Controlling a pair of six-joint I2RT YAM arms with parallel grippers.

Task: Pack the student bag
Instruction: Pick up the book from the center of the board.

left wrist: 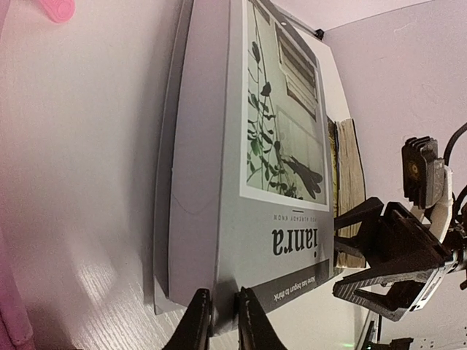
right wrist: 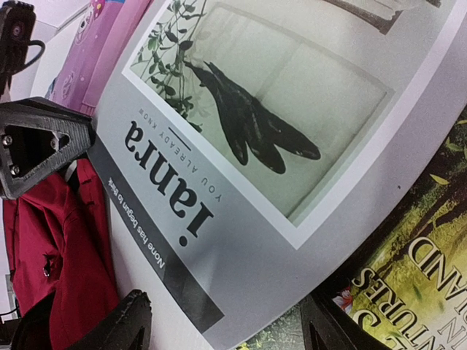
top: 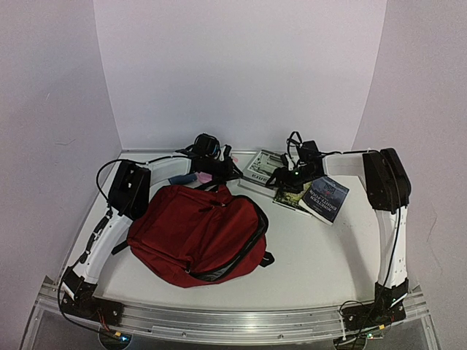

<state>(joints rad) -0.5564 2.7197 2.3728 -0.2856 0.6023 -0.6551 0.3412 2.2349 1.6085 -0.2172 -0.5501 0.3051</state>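
The dark red student bag (top: 197, 232) lies flat at the left centre of the table, its zip edge showing grey lining on the right side. It also shows in the right wrist view (right wrist: 51, 255). A grey book titled "ianra" (top: 260, 167) lies behind it. My left gripper (left wrist: 219, 321) is shut on that book's (left wrist: 241, 146) near edge. My right gripper (right wrist: 226, 328) is open, its fingers (right wrist: 120, 321) spread just above the same book's (right wrist: 241, 146) corner. In the top view the left gripper (top: 230, 170) and right gripper (top: 282, 179) flank the book.
A green book (top: 289, 195) and a dark blue book (top: 326, 197) lie right of the grey one; the green one also shows in the right wrist view (right wrist: 408, 270). A pink pencil case (top: 205, 177) and a blue item (top: 180, 179) lie behind the bag. White walls enclose the table.
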